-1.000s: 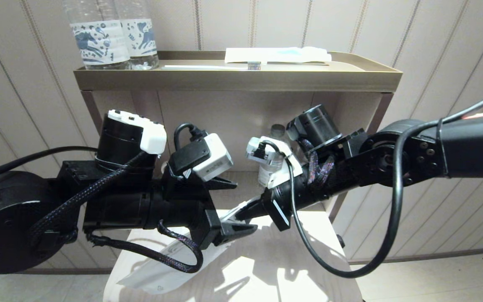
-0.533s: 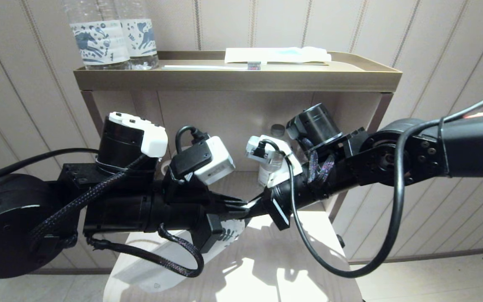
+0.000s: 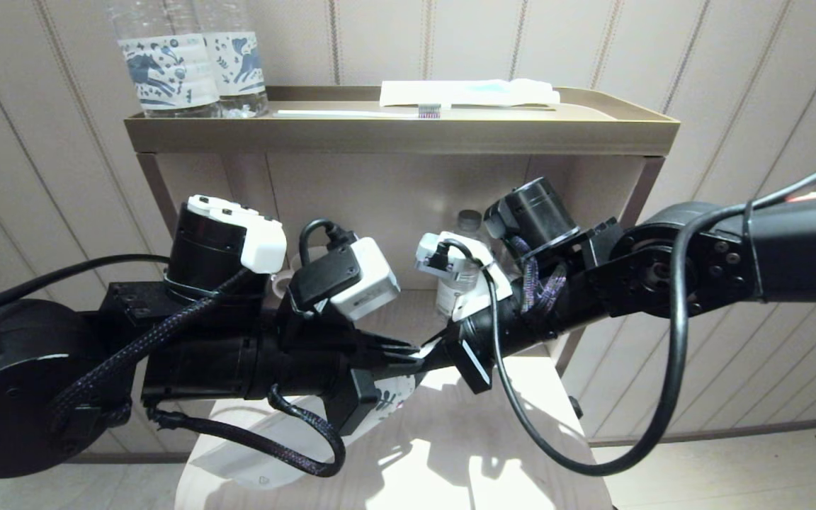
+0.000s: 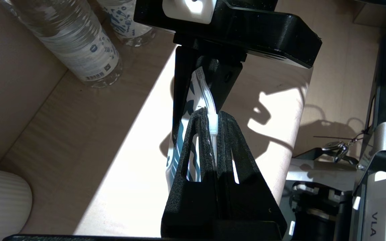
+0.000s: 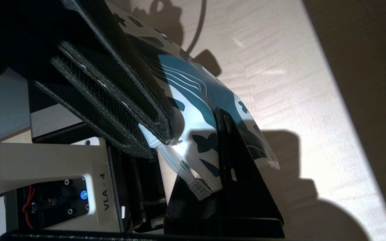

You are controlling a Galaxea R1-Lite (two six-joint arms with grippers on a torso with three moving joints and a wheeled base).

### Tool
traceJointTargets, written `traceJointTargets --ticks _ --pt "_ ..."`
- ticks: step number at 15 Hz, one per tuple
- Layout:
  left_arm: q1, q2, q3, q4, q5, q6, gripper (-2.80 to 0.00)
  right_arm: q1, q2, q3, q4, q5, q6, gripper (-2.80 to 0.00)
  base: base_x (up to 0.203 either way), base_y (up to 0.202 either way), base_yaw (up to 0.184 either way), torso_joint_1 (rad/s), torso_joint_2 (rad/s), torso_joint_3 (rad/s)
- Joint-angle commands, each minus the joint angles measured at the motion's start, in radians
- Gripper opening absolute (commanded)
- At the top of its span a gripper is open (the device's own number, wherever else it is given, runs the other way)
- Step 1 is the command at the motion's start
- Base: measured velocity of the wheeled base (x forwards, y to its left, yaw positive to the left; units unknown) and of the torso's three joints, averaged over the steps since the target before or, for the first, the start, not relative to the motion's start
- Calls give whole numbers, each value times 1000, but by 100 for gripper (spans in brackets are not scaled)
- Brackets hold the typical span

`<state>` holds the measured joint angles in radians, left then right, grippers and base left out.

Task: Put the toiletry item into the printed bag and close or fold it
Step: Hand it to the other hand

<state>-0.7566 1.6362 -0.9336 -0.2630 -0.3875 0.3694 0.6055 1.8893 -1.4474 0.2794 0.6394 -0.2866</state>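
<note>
A hotel-style guest room or bathroom corner, staged for a robot: striped cream wall panelling (image 3: 592,49) backs a brass-coloured tray shelf (image 3: 401,131) carrying two printed-label water bottles (image 3: 188,60) and a loose toothbrush (image 3: 358,112) beside a white-and-blue toothbrush packet (image 3: 468,92). More bottled water (image 4: 75,43) stands on the lower, pale wood shelf (image 3: 450,453), alongside a ribbed white cup (image 4: 2,197). Guest amenities, not household clutter, mark the setting.
</note>
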Motion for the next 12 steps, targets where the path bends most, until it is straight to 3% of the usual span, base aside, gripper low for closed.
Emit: traceJointTargets --ticks 1,12 --pt "0 -1 2 -1 -1 2 -280 -1 -9 2 3 3 -2 -280 0 0 0 0 0 0" --pt "0 2 10 -1 2 3 -280 -16 -59 67 0 2 -22 -280 0 0 0 0 0 0"
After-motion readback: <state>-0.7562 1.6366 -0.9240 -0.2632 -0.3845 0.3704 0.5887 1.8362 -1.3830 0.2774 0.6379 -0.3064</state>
